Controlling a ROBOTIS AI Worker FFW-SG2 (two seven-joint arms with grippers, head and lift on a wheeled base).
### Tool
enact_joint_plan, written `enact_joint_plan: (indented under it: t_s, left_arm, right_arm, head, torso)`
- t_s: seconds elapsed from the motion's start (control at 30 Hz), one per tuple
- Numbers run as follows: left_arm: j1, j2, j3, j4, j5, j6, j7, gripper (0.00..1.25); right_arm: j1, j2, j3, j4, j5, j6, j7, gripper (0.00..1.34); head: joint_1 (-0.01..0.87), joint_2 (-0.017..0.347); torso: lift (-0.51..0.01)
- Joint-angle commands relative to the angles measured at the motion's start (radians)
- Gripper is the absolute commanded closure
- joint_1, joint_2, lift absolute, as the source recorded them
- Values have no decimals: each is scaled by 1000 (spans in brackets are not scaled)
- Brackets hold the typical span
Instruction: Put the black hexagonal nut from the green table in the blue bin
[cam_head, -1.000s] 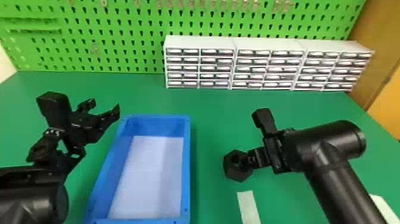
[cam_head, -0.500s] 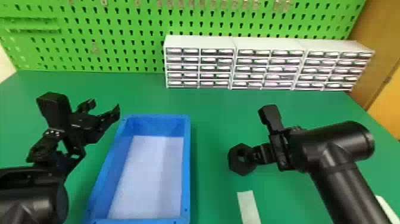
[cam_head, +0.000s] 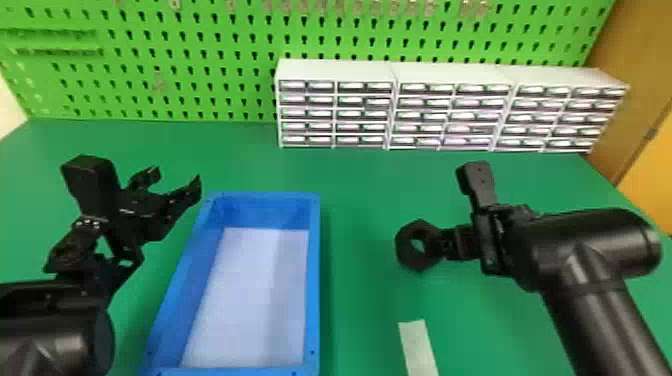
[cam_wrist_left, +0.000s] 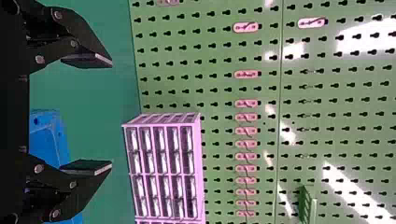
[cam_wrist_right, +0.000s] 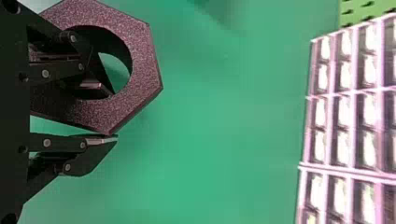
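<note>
A green pegboard (cam_head: 200, 80) (small fittings (cam_head: 430, 8) dotting it) stands at the far side behind white drawer cabinets (cam_head: 450, 74), with a pale strip (cam_head: 418, 345) near and brown panelling (cam_head: 625, 55) far right.

This looks like a workshop, or a lab set up like one: a green pegboard (cam_head: 200, 102) rises at the far edge of the green table (cam_head: 360, 175), small fittings (cam_wrist_left: 246, 27) sit in rows on it, and white drawer units (cam_head: 335, 70) line the table's far right part.
</note>
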Motion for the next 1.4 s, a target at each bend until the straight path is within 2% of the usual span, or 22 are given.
enact_joint_plan:
  t_s: [0.0,0.17,0.3,0.43,0.53,0.77,1.1,1.37]
  left_arm:
    - [1,-1,0,-1,0,0,0,478]
    - [1,0,2,-1,0,0,0,478]
    - [1,0,2,-1,0,0,0,478]
    - [1,0,2,-1,2,0,0,478]
    - [1,0,2,-1,2,0,0,478]
    - [5,-1,2,-1,3,0,0,478]
    - [3,-1,0,-1,2,0,0,478]
    - [5,0,2,-1,2,0,0,478]
  right_arm:
    - [14,-4,-24,-31,25,-73,-1,1013]
    - [34,-1,-38,-71,68,-195,-4,1013]
    - [65,16,-54,-107,65,-304,-64,1013]
    - [85,25,-74,-117,16,-409,-87,1013]
    - [89,20,-65,-123,-18,-485,-93,1013]
    - [99,-1,-7,-129,-96,-693,-162,1013]
    - [76,-36,99,-126,-202,-916,-165,1013]
    - [23,-98,232,-126,-268,-949,-165,1013]
  head:
    - [691,9]
    - [691,9]
    - [691,9]
    - [691,9]
    - [691,9]
    - [691,9]
    - [691,9]
    - [691,9]
  torso:
    - [-97]
    - [-97]
    - [-97]
    - [-97]
    - [-97]
    - [-97]
    - [-97]
    - [-97]
